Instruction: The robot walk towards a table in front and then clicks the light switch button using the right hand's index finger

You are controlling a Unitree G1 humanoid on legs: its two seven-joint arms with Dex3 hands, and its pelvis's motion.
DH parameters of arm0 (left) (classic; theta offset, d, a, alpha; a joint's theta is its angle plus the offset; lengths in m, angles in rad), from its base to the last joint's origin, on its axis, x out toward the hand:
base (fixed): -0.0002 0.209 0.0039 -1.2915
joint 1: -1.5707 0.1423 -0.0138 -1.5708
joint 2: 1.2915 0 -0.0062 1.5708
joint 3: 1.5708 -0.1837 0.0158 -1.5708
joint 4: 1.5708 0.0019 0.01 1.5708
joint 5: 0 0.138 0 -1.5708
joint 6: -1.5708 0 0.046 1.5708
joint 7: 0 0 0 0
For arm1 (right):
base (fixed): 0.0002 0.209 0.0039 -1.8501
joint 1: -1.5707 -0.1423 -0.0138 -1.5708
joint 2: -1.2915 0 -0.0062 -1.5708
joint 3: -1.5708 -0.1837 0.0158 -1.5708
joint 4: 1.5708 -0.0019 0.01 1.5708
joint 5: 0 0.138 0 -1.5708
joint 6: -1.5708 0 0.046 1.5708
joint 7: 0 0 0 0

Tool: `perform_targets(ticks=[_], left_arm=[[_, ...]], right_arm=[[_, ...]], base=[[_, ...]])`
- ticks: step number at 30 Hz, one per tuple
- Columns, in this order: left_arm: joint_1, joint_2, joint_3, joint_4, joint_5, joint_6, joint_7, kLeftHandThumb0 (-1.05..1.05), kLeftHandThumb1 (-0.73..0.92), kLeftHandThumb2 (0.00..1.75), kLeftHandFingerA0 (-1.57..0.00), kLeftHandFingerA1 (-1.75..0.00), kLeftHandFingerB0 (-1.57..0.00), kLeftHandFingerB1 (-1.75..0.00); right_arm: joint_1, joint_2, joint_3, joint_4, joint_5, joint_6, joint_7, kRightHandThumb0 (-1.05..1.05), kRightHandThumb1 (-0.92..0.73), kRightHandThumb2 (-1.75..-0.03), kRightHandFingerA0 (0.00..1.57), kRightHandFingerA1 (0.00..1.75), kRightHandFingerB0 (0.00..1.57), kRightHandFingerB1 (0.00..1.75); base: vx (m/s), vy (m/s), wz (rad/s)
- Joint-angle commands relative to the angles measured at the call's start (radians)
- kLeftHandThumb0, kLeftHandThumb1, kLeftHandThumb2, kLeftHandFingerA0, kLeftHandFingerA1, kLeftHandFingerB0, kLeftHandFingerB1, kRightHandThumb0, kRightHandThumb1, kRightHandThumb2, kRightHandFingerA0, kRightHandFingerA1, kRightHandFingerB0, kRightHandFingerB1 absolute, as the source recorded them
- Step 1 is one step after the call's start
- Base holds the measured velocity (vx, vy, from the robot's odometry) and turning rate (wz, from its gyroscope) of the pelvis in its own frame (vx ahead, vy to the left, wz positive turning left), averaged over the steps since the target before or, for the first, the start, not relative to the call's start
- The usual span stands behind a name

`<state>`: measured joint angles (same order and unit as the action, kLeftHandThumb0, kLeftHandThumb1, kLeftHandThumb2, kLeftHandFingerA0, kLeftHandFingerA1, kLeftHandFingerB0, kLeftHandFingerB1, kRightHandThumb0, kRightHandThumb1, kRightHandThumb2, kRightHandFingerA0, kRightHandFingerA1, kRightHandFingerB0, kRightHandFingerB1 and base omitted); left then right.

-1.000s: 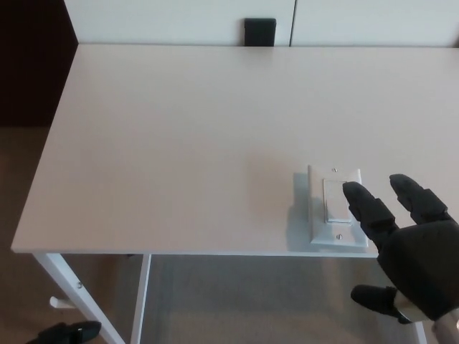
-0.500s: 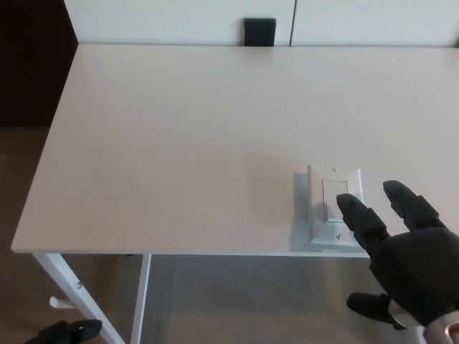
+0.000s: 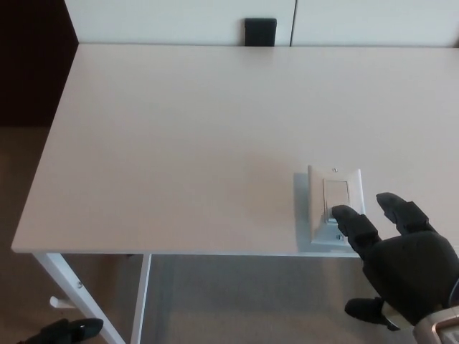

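A white light switch plate with a rocker button lies flat near the table's front edge, right of centre. My right hand comes in from the lower right, black, its fingers spread apart and holding nothing. Its index fingertip lies over the lower end of the switch plate; whether it touches I cannot tell. The second finger points past the plate's right side, and the thumb hangs below the table edge. My left hand shows only its black fingertips, at the bottom left edge of the view.
The pale table fills most of the view, its white legs at lower left. A black block stands at the far edge by the white wall. Brown floor lies to the left.
My right hand has drawn back toward me and down, its index fingertip sliding from the rocker's middle to the plate's lower end. The switch plate has not moved.
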<state>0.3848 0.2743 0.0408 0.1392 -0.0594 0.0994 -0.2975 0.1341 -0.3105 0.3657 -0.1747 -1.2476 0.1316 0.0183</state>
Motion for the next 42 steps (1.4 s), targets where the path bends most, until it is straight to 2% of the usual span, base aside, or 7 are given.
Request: perform_targets(ticks=[1,7,24,26,27,36,42], left_arm=[[-0.006,0.016,0.001,0.017,0.011,0.002,-0.007,0.00,0.66,0.58,-0.53,-0.48,-0.38,-0.41],[-0.012,0.019,0.004,0.010,0.005,0.006,-0.013,0.00,0.67,0.59,-0.52,-0.48,-0.37,-0.41],[-0.019,0.033,-0.002,-0.006,0.026,0.009,-0.006,0.01,0.67,0.58,-0.54,-0.48,-0.38,-0.42],[-0.019,0.033,-0.001,-0.007,0.025,0.013,-0.007,0.01,0.67,0.58,-0.54,-0.48,-0.38,-0.42],[-0.019,0.032,-0.001,-0.007,0.025,0.012,-0.008,0.01,0.67,0.58,-0.54,-0.49,-0.38,-0.42],[-0.025,0.034,0.001,-0.012,0.025,0.021,-0.009,0.01,0.67,0.58,-0.54,-0.48,-0.38,-0.42],[-0.025,0.036,0.000,-0.017,0.028,0.020,-0.009,0.01,0.66,0.58,-0.54,-0.48,-0.39,-0.42]], right_arm=[[0.002,-0.011,0.011,0.009,-0.015,0.028,-0.006,-0.80,-0.52,-0.95,0.00,0.20,0.08,0.22],[0.020,-0.022,0.034,0.009,-0.024,0.027,-0.027,-0.84,-0.68,-0.61,0.02,0.24,0.10,0.25],[0.079,-0.071,0.044,-0.059,-0.031,0.031,-0.006,-0.83,-0.69,-0.61,0.03,0.24,0.15,0.26],[0.077,-0.075,0.042,-0.058,-0.027,0.026,-0.013,-0.83,-0.54,-0.94,0.02,0.20,0.14,0.33],[0.076,-0.076,0.038,-0.067,-0.027,0.029,-0.007,-0.84,-0.69,-0.62,0.02,0.24,0.16,0.26],[0.062,-0.071,0.010,-0.104,-0.011,0.039,0.035,-0.80,-0.53,-0.94,0.01,0.20,0.09,0.29],[0.072,-0.069,-0.030,-0.163,0.027,0.012,0.002,-0.83,-0.70,-0.61,0.00,0.24,0.11,0.25]], base=[[0.00,0.000,0.00],[0.00,0.000,0.00],[0.00,0.000,0.00],[0.00,0.000,0.00],[0.00,0.000,0.00],[0.00,0.000,0.00],[0.00,0.000,0.00]])
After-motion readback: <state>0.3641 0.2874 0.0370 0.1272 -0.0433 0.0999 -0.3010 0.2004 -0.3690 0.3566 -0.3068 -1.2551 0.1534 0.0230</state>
